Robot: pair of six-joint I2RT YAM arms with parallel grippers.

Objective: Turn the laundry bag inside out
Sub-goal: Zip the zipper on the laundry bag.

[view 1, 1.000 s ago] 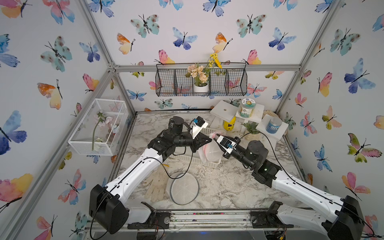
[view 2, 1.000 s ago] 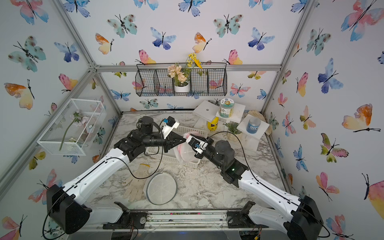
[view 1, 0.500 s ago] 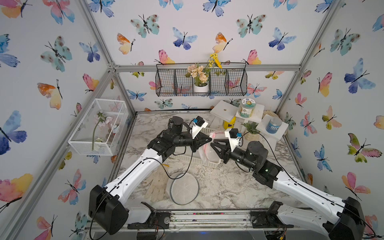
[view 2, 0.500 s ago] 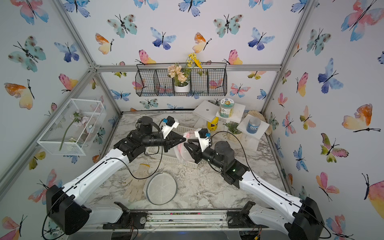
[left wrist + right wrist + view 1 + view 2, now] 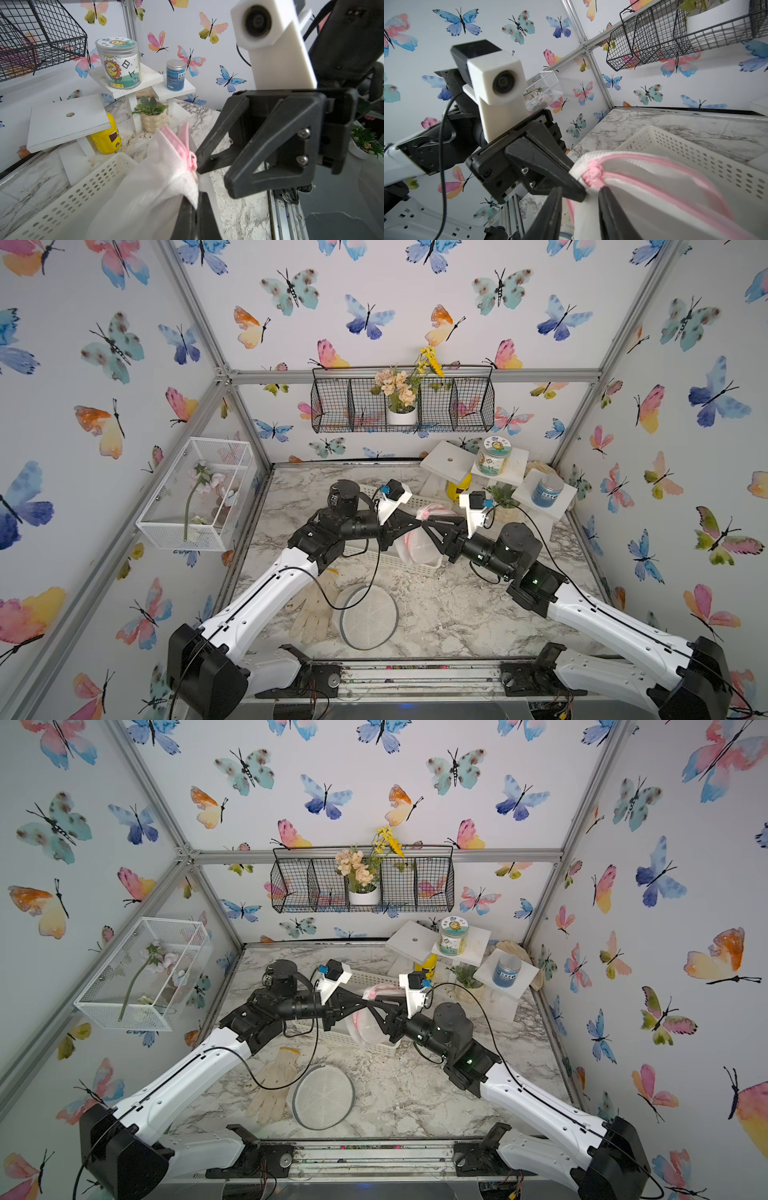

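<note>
The laundry bag [image 5: 417, 545] is white mesh with a pink zipper [image 5: 593, 172], and it hangs in the air above a white basket in both top views. My left gripper [image 5: 196, 204] is shut on the bag's edge just below the zipper end, and its tip shows in a top view [image 5: 417, 526]. My right gripper [image 5: 580, 192] faces it tip to tip [image 5: 425, 526]. Its jaws stand apart, with white bag fabric and the left gripper's tip between them. The bag [image 5: 149, 187] sags down from the grip, and its lower part shows below the grippers.
A white perforated basket [image 5: 376, 559] sits under the bag. A cream glove [image 5: 311, 614] and a round mesh disc [image 5: 368, 616] lie near the front. White stands with jars [image 5: 492, 456], a yellow bottle and a potted plant [image 5: 153, 118] fill the back right.
The right gripper has rolled over and moved up to the zipper end beside the left gripper's tip, its jaws spreading wider. The left gripper has kept its hold without moving.
</note>
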